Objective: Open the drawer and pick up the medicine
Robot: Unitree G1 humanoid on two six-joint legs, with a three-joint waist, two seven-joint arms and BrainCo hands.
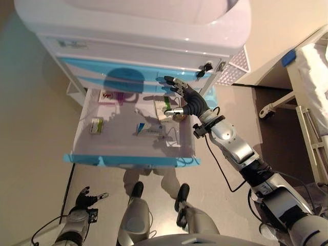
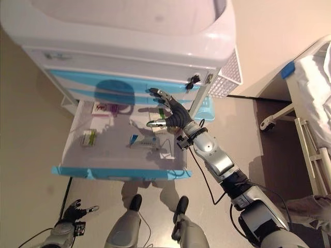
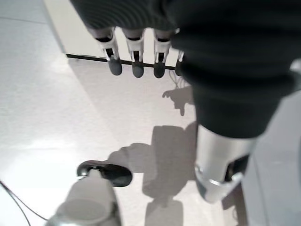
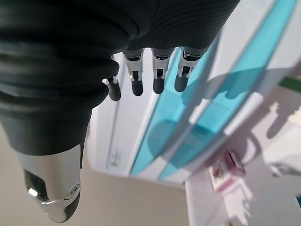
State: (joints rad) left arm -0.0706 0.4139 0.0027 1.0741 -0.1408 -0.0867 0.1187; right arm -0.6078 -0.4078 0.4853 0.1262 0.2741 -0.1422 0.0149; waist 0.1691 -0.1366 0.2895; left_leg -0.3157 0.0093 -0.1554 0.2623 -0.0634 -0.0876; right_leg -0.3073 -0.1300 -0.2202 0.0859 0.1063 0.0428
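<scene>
the white cart (image 1: 128, 23) stands with one drawer (image 1: 133, 160) pulled out, its blue front edge toward the robot, and above the opening two more blue drawer fronts (image 1: 102, 69) sit flush in the cart's face

inside the open drawer i count about five small items: a pink and white packet (image 1: 110, 95) at the back left, a green and white box (image 1: 96, 124) near the left wall, a blue and white tube or box (image 1: 142, 128) around the middle, a white box with a green patch (image 1: 165, 105) toward the back right, and some loose clear wrapping (image 1: 171, 137) near the right wall; which of these is the medicine i cannot tell for sure, but all of them lie in the drawer and none is in a hand

the right hand (image 1: 185, 100) hovers over the back right part of the drawer, fingers spread and straight, thumb (image 1: 174, 110) out to the side, holding nothing; it is well above the white box with the green patch, and does not touch it

the left hand (image 1: 84, 197) hangs well above the floor (image 1: 31, 128), well apart from the cart, fingers relaxed and apart, empty

a white mesh basket (image 1: 233, 69) hangs on the cart's right side, and one bed (image 1: 312, 82) with a white frame stands off to the right
</scene>
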